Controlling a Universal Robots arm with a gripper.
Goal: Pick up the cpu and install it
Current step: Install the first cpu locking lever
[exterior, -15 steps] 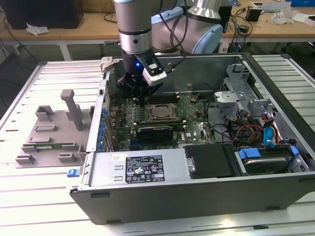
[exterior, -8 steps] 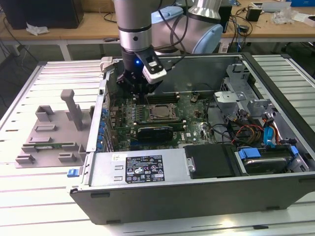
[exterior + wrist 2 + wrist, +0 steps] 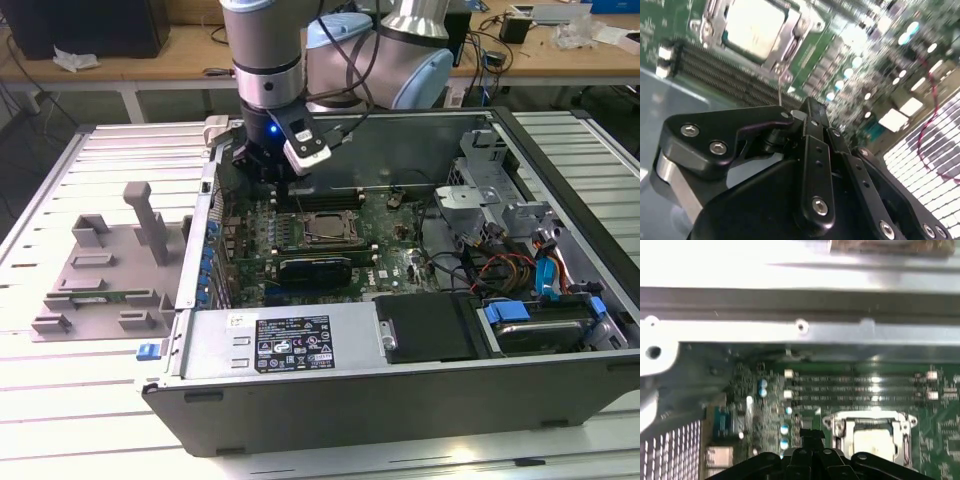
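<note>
The jaws (image 3: 810, 112) are pressing together with nothing between them, as both wrist views (image 3: 811, 436) show, and in the exterior view they (image 3: 283, 182) are hanging inside the open computer case (image 3: 400, 385), just above the green motherboard (image 3: 390, 240) near its memory slots (image 3: 860, 387) (image 3: 318, 247). The cpu (image 3: 322, 229) is sitting flat in its metal-framed socket on the motherboard, its pale silver top (image 3: 756, 25) facing up, just beside the jaws and apart from them (image 3: 871, 444). On the surface (image 3: 60, 400), at the exterior view's left of the case, a grey plastic fixture (image 3: 105, 270) with upright blocks is standing.
</note>
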